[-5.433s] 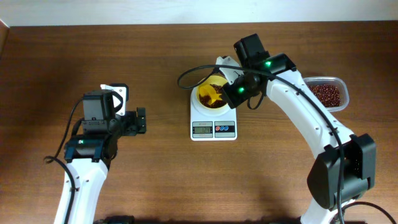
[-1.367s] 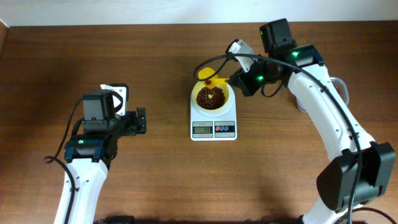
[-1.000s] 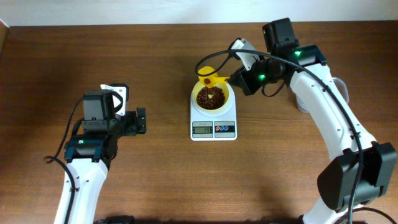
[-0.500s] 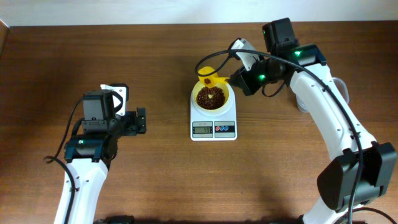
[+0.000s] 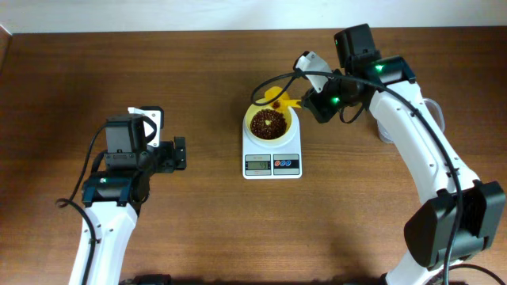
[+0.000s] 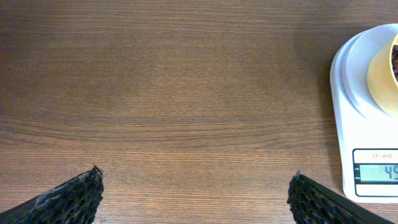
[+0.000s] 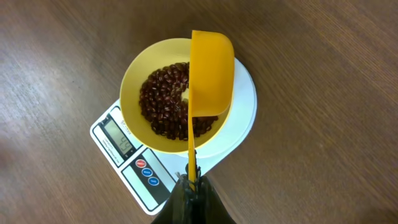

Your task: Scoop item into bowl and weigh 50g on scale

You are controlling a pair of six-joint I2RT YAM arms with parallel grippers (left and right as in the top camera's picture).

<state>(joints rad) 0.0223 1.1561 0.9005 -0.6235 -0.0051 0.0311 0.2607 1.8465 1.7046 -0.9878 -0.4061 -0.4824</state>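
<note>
Our right wrist and overhead views show the right gripper (image 7: 191, 186) clamping the scoop (image 7: 211, 74) over the bowl (image 7: 129, 78). Our left gripper (image 6: 196, 190) gapes.

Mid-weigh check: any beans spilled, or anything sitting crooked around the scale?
Nothing stands out. The beans all lie inside the scoop or the bowl, which sits flat on the scale; none show on the scale or table. The right gripper holds the scoop, tipped on its side, above the bowl.
</note>
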